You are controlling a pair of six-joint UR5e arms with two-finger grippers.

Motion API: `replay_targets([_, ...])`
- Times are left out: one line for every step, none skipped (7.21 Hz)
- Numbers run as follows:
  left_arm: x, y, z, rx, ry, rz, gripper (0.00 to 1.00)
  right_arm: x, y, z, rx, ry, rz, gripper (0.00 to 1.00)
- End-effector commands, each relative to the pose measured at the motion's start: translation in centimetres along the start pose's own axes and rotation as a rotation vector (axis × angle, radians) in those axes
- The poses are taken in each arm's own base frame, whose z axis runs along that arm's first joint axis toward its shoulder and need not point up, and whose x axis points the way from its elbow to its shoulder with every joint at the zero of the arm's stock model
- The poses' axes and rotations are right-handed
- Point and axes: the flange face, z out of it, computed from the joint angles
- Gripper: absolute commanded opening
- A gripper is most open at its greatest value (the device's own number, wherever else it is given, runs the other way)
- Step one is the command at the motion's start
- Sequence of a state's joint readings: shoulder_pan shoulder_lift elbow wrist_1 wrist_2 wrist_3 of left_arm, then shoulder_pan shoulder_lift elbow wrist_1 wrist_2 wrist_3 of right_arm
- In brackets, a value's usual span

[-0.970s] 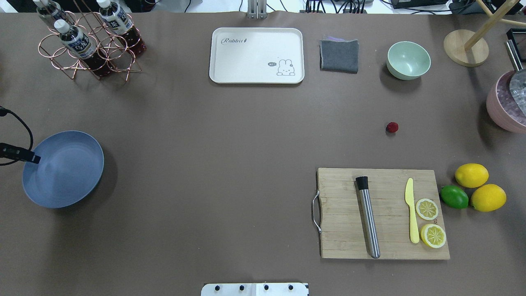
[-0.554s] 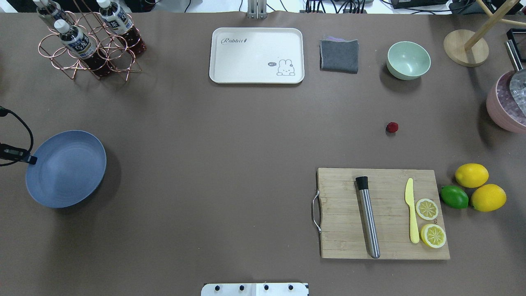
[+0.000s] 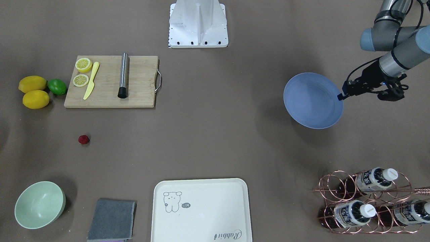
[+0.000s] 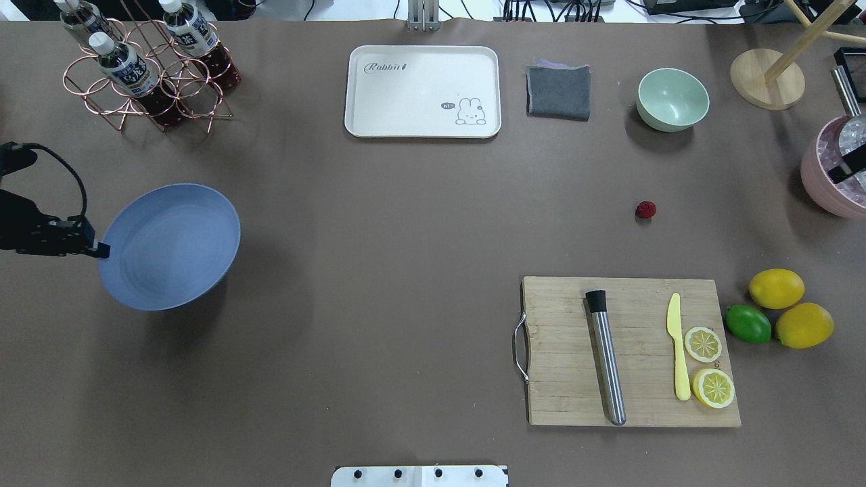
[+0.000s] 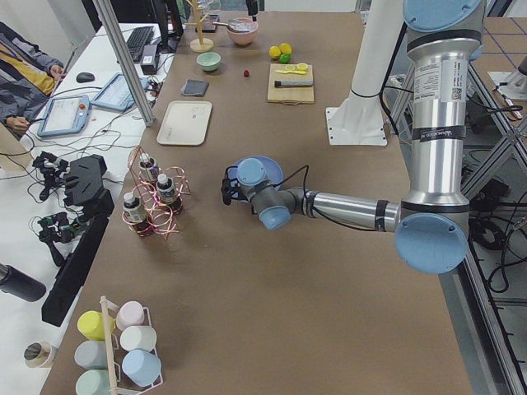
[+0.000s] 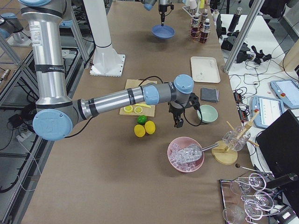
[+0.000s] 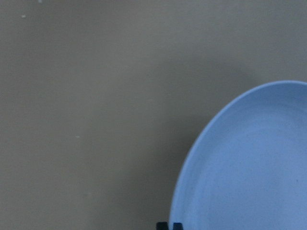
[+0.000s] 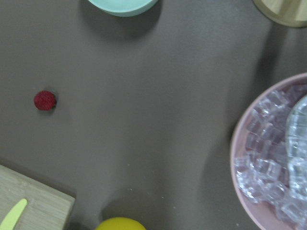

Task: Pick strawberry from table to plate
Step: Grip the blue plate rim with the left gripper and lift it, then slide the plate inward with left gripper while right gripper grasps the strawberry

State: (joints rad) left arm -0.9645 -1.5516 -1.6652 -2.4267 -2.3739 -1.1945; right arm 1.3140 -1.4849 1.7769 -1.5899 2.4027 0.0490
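Note:
The strawberry [image 4: 645, 210] lies on the table [image 4: 406, 270], a small dark red berry between the green bowl and the cutting board; it also shows in the right wrist view [image 8: 45, 100]. The blue-grey plate [image 4: 169, 247] hangs tilted above the table's left part, held by its rim in my left gripper [image 4: 95, 249], which is shut on it. The left wrist view shows the plate [image 7: 249, 167] and the fingertips [image 7: 169, 225] at the bottom edge. My right gripper [image 4: 849, 168] pokes in at the right edge over the ice bowl, right of the strawberry; I cannot tell if it is open.
A cutting board [image 4: 568, 392] carries a steel muddler, a yellow knife and two lemon slices. Two lemons and a lime [image 4: 747, 323] lie to its right. A pink bowl of ice [image 4: 822, 189], green bowl [image 4: 672, 99], grey cloth [image 4: 558, 91], cream tray [image 4: 423, 91] and bottle rack [image 4: 145, 67] line the far side.
My left gripper has carried the plate to the right and toward the far side. A dark tip of my right gripper has come into the overhead view at the right edge.

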Motion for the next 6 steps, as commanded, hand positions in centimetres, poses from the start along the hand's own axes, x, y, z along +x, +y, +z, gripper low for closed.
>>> replay_targets([11.9, 2.8, 5.8, 0.03, 0.057, -0.117, 0.0, -7.2, -2.8, 6.9, 0.026, -0.008, 0.029, 0.98])
replay_targets([17.2, 4.2, 8.6, 0.053, 0.076, -0.161, 0.0, -9.7, -4.7, 9.8, 0.037, -0.017, 0.049, 0.98])
replay_targets([22.1, 6.0, 10.7, 0.082, 0.056, -0.17, 0.0, -12.8, -6.2, 11.9, 0.04, 0.006, 0.056, 0.98])
replay_targets([26.0, 8.6, 11.2, 0.105, 0.036, -0.169, 0.0, -14.3, -6.0, 13.4, 0.03, 0.019, 0.039, 0.98])
replay_targets([29.0, 12.0, 12.9, 0.108, 0.035, -0.196, 0.0, -15.4, -6.7, 14.5, 0.024, 0.032, 0.028, 0.98])
replay_targets([31.3, 13.9, 14.3, 0.123, 0.033, -0.191, 0.0, -16.3, -7.6, 15.9, 0.02, 0.05, 0.016, 0.98])
